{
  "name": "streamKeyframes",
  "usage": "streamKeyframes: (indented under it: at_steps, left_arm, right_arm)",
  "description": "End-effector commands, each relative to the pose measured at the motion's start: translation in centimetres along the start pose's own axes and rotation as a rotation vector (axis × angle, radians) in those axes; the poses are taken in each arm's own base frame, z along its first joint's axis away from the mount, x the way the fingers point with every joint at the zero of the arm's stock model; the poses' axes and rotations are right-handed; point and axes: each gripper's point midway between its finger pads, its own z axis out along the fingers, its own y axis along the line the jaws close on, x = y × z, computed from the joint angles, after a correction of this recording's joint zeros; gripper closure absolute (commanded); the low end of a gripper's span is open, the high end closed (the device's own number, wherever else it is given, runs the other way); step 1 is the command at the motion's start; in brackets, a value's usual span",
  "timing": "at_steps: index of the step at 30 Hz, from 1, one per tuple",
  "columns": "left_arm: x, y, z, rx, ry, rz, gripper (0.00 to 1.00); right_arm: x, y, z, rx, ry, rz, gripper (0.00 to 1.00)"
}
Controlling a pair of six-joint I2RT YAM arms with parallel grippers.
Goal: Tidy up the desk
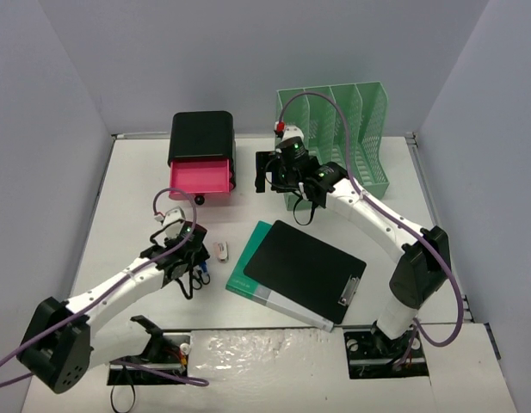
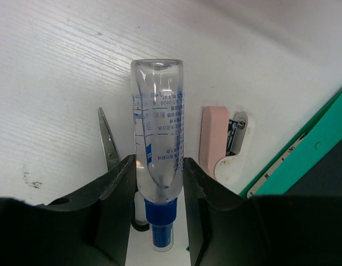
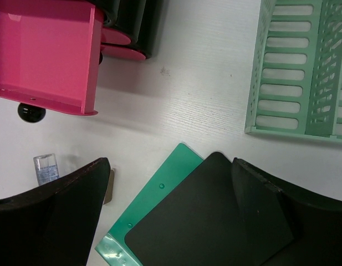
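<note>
Clipboard, black, lies askew on a teal folder at the near middle of the white table, which fills the whole floor between pale grey walls. Just left of the folder, the left fingers pinch a clear bottle with a blue cap. A scissor blade lies on one side of it and a small pink-and-white item on the other. Farther back, the right fingers hang spread wide above the table, between the open pink drawer of a black box and a green file rack at the far edge.
</note>
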Motion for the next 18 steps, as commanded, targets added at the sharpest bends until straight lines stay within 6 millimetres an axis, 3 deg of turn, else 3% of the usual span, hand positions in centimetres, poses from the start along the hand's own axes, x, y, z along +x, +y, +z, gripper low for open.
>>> streamKeyframes:
  at_steps: [1, 10, 14, 18]
  left_arm:
    - [-2.9, -0.4, -2.4, 0.007, -0.081, -0.002, 1.00]
    - [-4.1, 1.3, -5.5, -0.022, -0.107, -0.021, 1.00]
    - [-6.1, 1.4, -7.6, -0.007, -0.175, -0.030, 1.00]
    - [-8.6, 0.4, -9.4, 0.018, -0.232, -0.011, 1.00]
  right_arm:
    - [-2.7, 0.8, -2.5, -0.040, -0.089, 0.001, 0.12]
    - [-2.7, 1.0, -2.3, -0.042, -0.087, -0.006, 0.12]
    - [-2.6, 1.3, -2.3, -0.045, -0.087, -0.008, 0.12]
    - [-2.4, 1.5, -2.2, -0.047, -0.083, -0.013, 0.13]
